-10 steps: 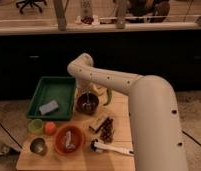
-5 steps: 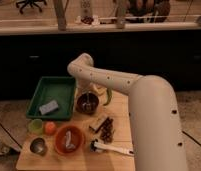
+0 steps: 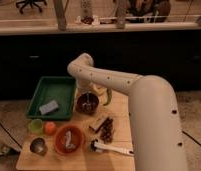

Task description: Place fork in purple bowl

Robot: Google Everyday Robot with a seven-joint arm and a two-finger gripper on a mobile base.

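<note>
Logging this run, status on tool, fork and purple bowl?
Tool low over the purple bowl, by the green tray. Fork not separately visible; thin pale piece inside the bowl. Nothing blocking; orange bowl sits nearer the front.

Under the gripper [image 3: 86,96], the fork [image 3: 87,101] lies inside the glossy dark purple bowl [image 3: 87,104].

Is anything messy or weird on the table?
Nothing looks spilled or broken. The gripper hangs right over the purple bowl. The white-handled brush lies slanted near the table's front edge, and a grey piece sits inside the orange bowl.
</note>
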